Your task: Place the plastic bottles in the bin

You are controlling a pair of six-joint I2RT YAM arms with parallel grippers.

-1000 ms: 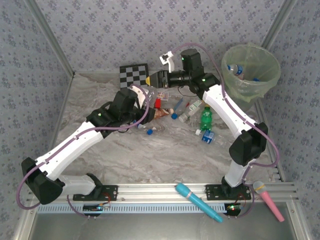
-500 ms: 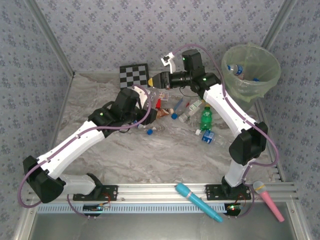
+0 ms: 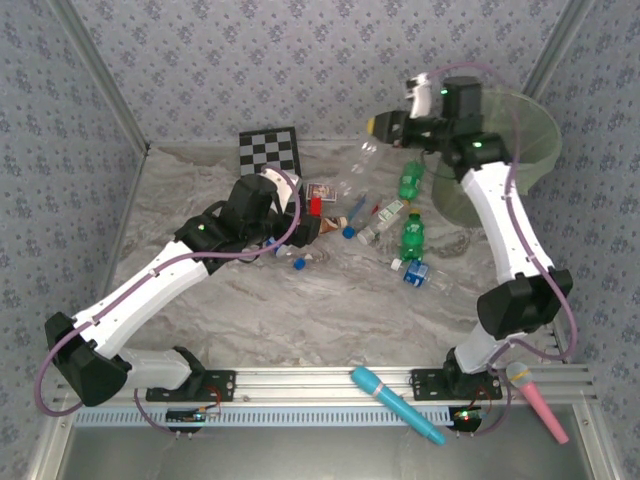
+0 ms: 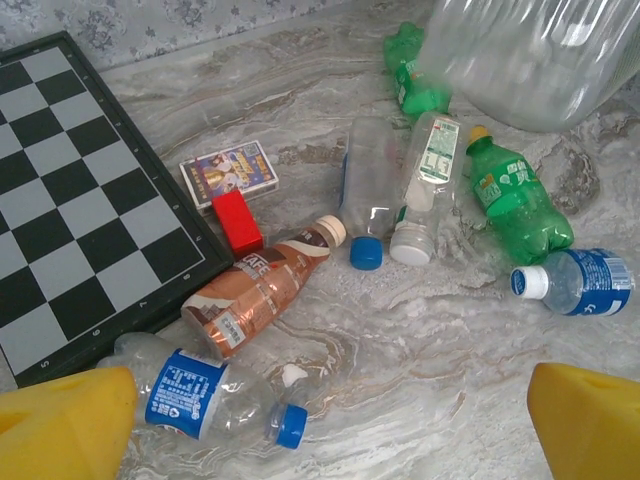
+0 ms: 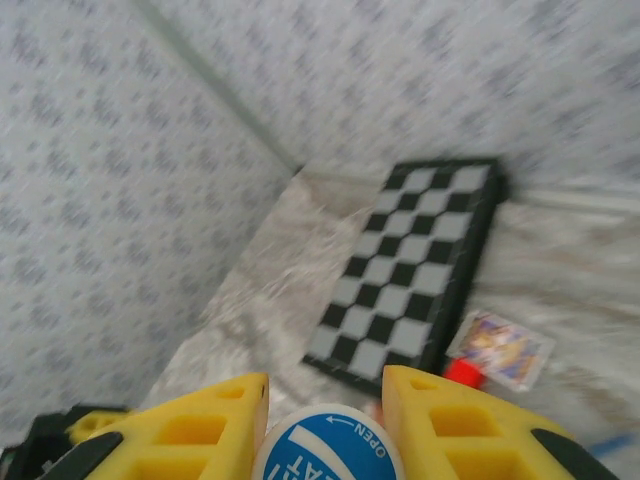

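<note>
**Bottle passed over, now up by the bin**

The table (image 3: 300,310) is the biggest thing I see, and the bin (image 3: 540,140) stands at its far right corner. I tell every place from that bin.

My right arm (image 3: 510,230) has swung across and now rises right in front of the bin. A second ago it reached well left of the bin.

The right gripper (image 5: 325,415) is up high, just left of the bin's rim. Its fingers are clamped tight on a clear bottle (image 3: 370,152), which hangs below it.

The left gripper (image 4: 330,385) is low and well left of the bin. A second ago it was half open. Now its fingers are wide apart and hold nothing. I think it handed the bottle over.

More bottles lie on the table: a green one (image 3: 412,235) near the bin, and a brown one (image 4: 262,295) farther left.

The grip is on the blue cap (image 5: 328,452).

The held bottle is not over the bin yet. I must carry it right, then let go.
</note>
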